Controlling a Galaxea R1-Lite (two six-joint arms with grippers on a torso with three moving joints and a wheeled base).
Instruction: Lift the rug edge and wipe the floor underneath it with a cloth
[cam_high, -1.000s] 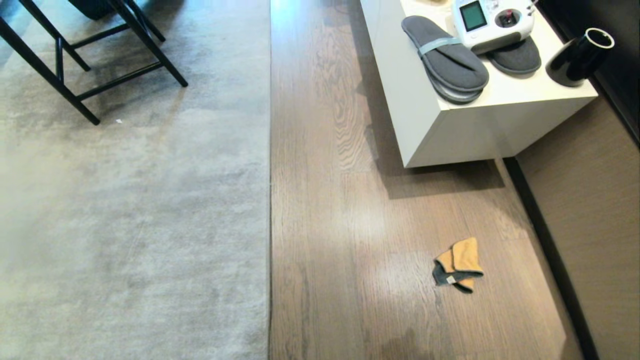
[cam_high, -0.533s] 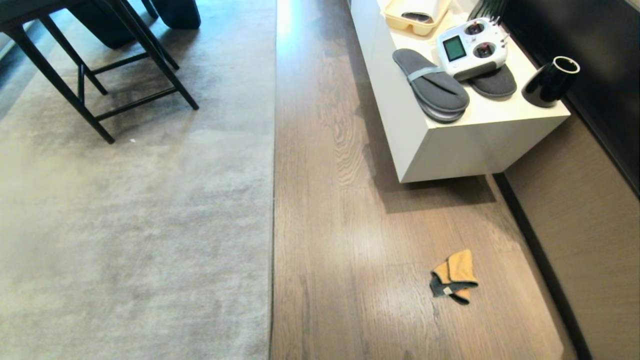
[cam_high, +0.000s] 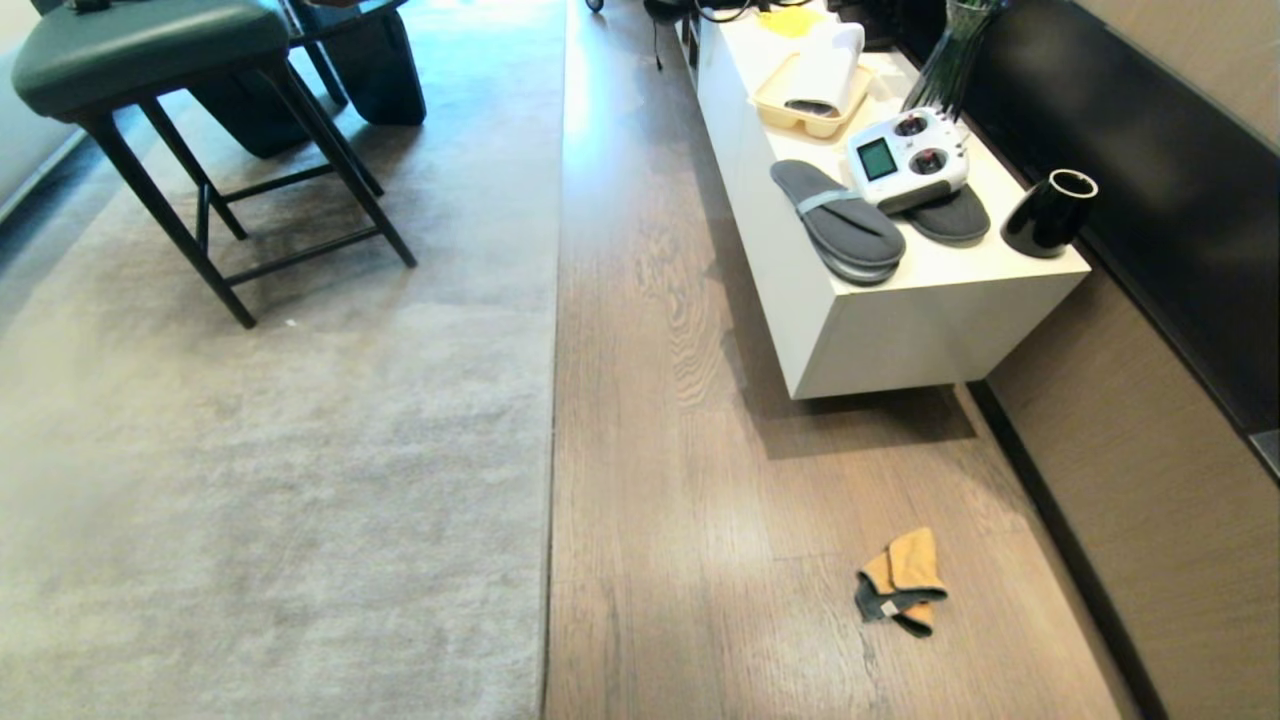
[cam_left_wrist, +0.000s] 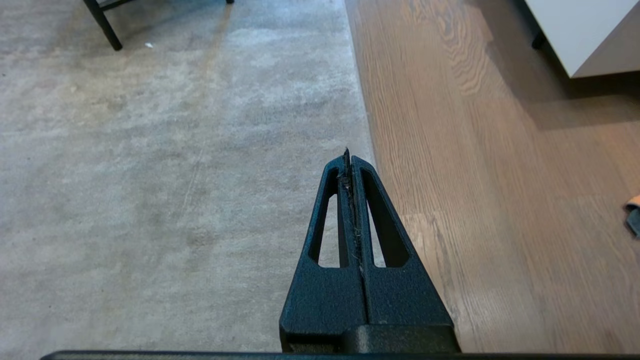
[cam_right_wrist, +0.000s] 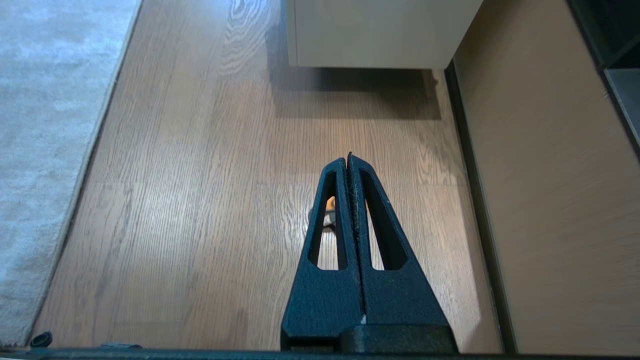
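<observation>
The light grey rug (cam_high: 270, 480) covers the left of the head view, and its straight rug edge (cam_high: 552, 450) lies flat against the brown plank floor (cam_high: 700, 500). The orange-yellow cloth (cam_high: 900, 582), which has a dark part, lies crumpled on the floor near the right wall. Neither arm shows in the head view. My left gripper (cam_left_wrist: 348, 157) hangs shut and empty above the rug edge (cam_left_wrist: 367, 125). My right gripper (cam_right_wrist: 348, 160) hangs shut and empty over the floor. A bit of the cloth (cam_right_wrist: 329, 210) peeks through its finger slot.
A low white cabinet (cam_high: 920, 340) stands at the right, bearing grey slippers (cam_high: 835, 215), a white controller (cam_high: 905, 160) and a black cup (cam_high: 1050, 212). A black-legged stool (cam_high: 150, 50) stands on the rug at the far left. A dark baseboard (cam_high: 1060, 540) runs along the right wall.
The head view has tilted up, so the whole scene has slid down and more of the far room shows. Rug, cloth and cabinet have not moved.
</observation>
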